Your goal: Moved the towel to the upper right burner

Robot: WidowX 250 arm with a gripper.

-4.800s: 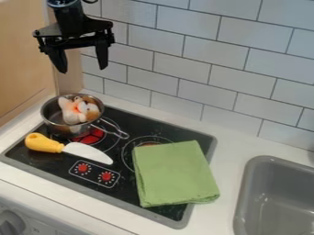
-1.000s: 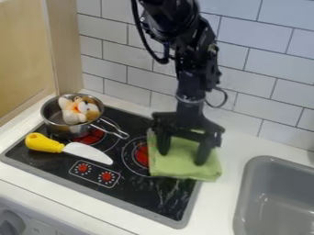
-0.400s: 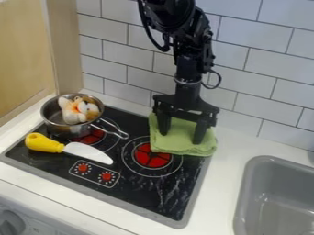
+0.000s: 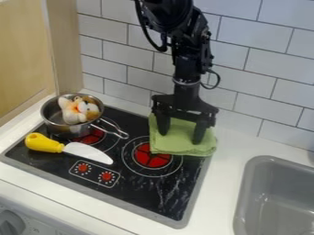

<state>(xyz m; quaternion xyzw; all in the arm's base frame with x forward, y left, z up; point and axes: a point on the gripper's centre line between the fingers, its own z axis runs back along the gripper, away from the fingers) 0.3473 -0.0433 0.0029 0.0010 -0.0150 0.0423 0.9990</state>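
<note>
The black gripper (image 4: 180, 136) points down at the back right of the stove, its two fingers apart with their tips on the towel. Beneath it the green towel (image 4: 182, 146) lies bunched over the stove's back right corner and onto the counter edge. Part of the towel is hidden behind the fingers. In front of the towel and slightly left, the red burner (image 4: 152, 158) is largely uncovered.
A metal pot (image 4: 56, 125) holding a plush toy (image 4: 78, 110) stands at the stove's back left, its handle turned right. A yellow-handled toy knife (image 4: 86, 151) lies before it. The grey sink (image 4: 252, 183) is at the right, the tiled wall (image 4: 240, 80) behind.
The gripper has come down from the upper left onto the towel. The towel has slid back toward the wall and bunched up, uncovering the red burner. In the last half second, hardly anything moved.
</note>
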